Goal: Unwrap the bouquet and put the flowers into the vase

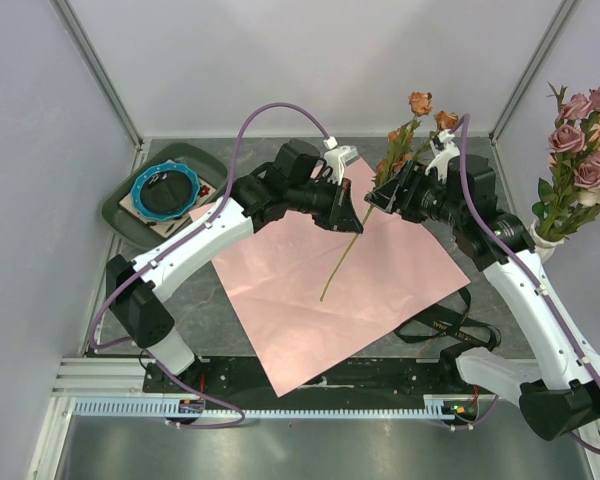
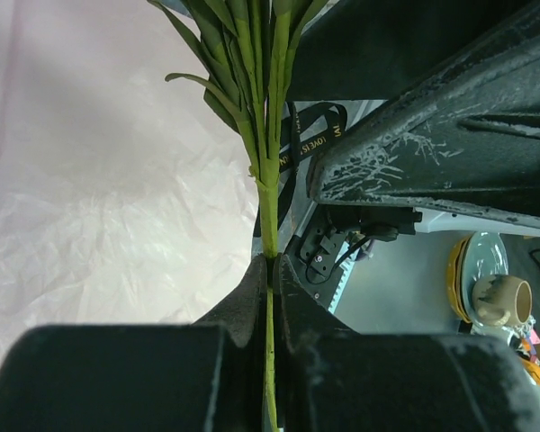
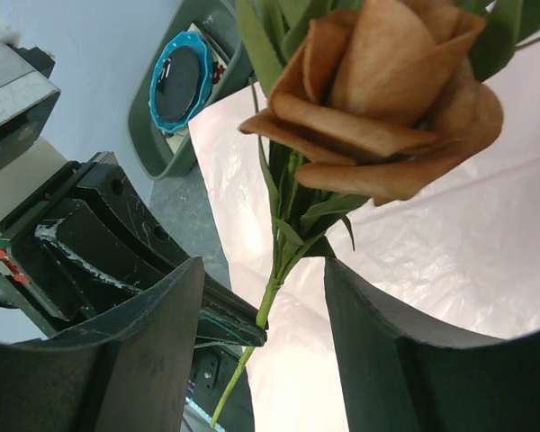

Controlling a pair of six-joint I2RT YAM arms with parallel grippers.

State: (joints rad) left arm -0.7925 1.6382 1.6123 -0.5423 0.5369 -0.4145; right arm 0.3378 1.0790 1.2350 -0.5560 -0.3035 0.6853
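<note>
Top external view shows the pink paper (image 1: 320,290) lying flat and unfolded on the surface, one corner pointing toward the arm bases. The black ribbon (image 1: 445,325) lies loose at the sheet's right edge, beside the right arm.

Both arms meet over the far part of the sheet. Between them is a sprig of rust roses (image 1: 420,103) on a long green stem, tilted, with the blooms toward the back wall and the stem end hanging over the paper. Whether that end touches the sheet cannot be told.

The left pincer (image 1: 358,215) is pressed together on the stem. The left wrist view shows its two dark fingers (image 2: 243,306) nipping the thin green stalk (image 2: 268,207) just below the leaves.

The right pincer (image 1: 383,195) sits higher on the same sprig, near the blooms, and its jaws stand spread. In the right wrist view the stem runs up the gap between the fingers (image 3: 153,360) without touching either, and a rust rose (image 3: 387,99) fills the upper frame.

The vase (image 1: 546,243) stands at the right edge of the surface, partly hidden behind the right arm. It already holds pink and mauve roses (image 1: 580,140).

A dark green tray (image 1: 120,205) with a blue-rimmed ring sits at the far left, right beside the paper.
</note>
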